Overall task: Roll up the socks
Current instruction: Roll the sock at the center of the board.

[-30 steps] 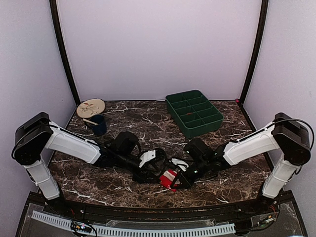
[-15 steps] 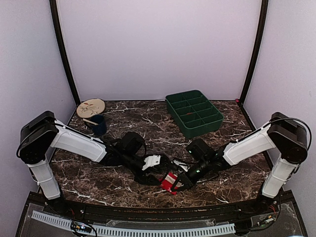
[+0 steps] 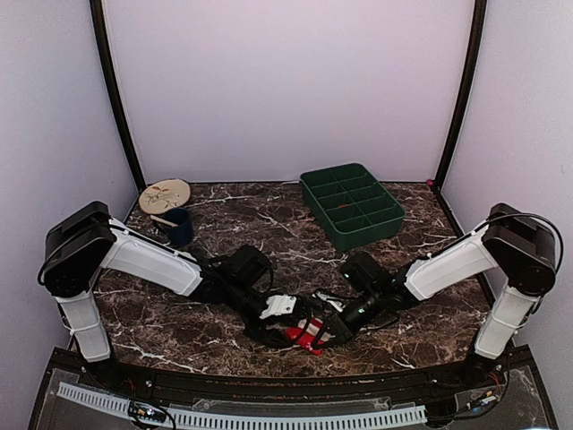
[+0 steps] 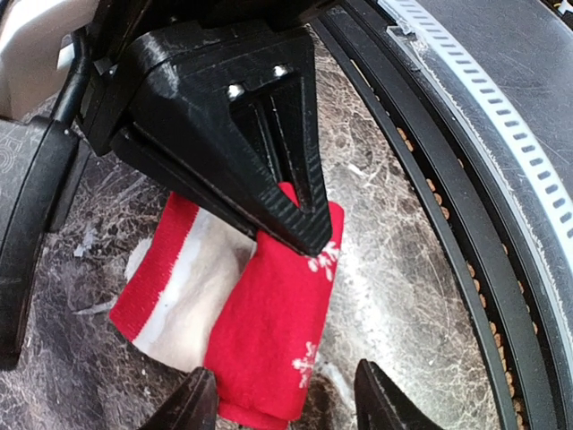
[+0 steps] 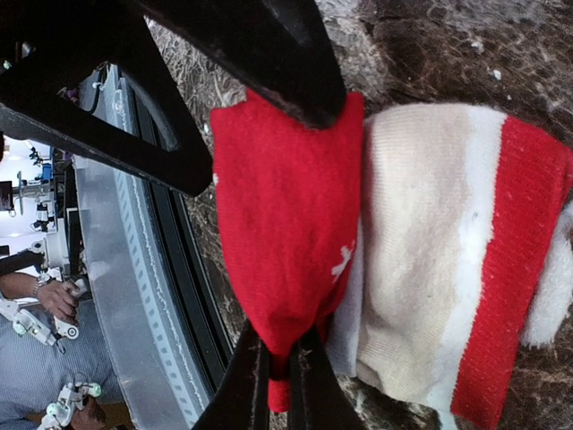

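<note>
Snowflake sock (image 4: 273, 349): red ground, small white snowflake motifs. Banded sock (image 4: 188, 287): red, white and off-white cream bands. Left claw (image 4: 285, 403) and right claw (image 5: 277, 381): black throughout. Tabletop (image 3: 269, 224): dark brown marble pattern with white veining. Compartment tray (image 3: 358, 235): dark green. Cup (image 3: 177, 226): dark blue. Round disc (image 3: 165, 194): tan with darker markings. Left arm (image 3: 148, 260) and right arm (image 3: 452, 264): white shells, black joints. Walls (image 3: 286, 90): pale lilac.

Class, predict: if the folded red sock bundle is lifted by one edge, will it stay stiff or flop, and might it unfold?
Probably floppy: the sock bundle is soft knit, bunching where the right fingers pinch it. It may well unfold, since the striped cuff layer lies loose beside the fold.
</note>
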Tool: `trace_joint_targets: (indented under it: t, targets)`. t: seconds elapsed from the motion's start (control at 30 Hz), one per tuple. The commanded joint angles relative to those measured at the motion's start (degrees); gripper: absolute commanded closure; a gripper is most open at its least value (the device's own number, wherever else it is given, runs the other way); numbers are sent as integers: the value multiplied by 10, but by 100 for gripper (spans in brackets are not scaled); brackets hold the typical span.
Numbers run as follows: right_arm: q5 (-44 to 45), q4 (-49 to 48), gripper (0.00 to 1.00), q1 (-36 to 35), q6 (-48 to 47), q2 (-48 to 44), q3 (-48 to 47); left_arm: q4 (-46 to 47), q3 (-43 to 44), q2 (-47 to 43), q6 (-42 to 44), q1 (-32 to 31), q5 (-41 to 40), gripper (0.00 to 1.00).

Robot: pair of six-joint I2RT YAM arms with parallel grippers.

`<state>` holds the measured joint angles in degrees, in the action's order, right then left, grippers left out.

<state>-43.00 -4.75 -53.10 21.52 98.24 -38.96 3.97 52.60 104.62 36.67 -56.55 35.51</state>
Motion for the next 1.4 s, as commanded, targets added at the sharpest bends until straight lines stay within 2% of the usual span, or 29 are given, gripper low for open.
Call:
trace_joint_targets:
  t: [0.0, 0.5, 0.6, 0.7, 0.83, 1.03, 1.37]
  targets:
    - [-16, -11, 100, 5, 3, 14, 3, -18, 14, 4, 25, -5, 17, 46]
    - [-25, -2, 100, 5, 0, 29, -17, -39, 40, 37, 30, -6, 40, 64]
    - [-24, 2, 100, 5, -1, 29, -19, -53, 49, 45, 35, -7, 45, 70]
    - [-20, 10, 100, 5, -6, 28, -21, -65, 58, 53, 38, -6, 55, 84]
    - [-3, 38, 99, 6, -23, 26, -32, -87, 73, 63, 35, -7, 53, 91]
    - [35, 89, 79, 7, -51, 23, -53, -128, 92, 75, 35, -4, 46, 98]
    - [87, 106, 69, 18, -63, 3, -49, -208, 138, 96, 5, 11, 65, 100]
